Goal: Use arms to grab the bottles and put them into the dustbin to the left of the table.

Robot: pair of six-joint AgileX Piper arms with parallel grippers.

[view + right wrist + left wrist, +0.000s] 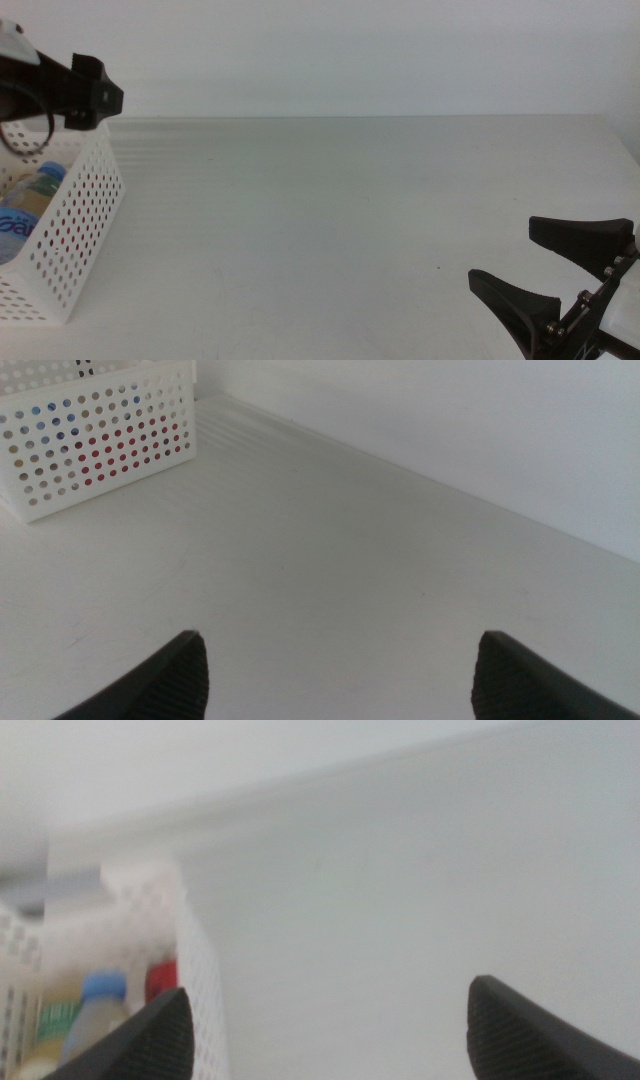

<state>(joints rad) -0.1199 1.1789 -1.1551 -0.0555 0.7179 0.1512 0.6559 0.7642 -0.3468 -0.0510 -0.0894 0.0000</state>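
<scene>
Nearest, right tool (pixel 560 270) low at the right edge of the tabletop (pixel 330 210), jaws spread wide, nothing between them. Farther off at the left, left tool (pixel 325 1030) above the white perforated dustbin (pixel 80 235), jaws also parted and empty. Inside the dustbin: blue-capped water bottle (pixel 35 190), yellow tea bottle (pixel 50 1025), red can (pixel 160 978).

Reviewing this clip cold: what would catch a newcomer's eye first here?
The white perforated basket at the table's left edge, with a blue-capped bottle inside and something red showing through its holes. The left gripper hovers open above the basket; the right gripper waits open near the bottom right corner of the middle view.
</scene>
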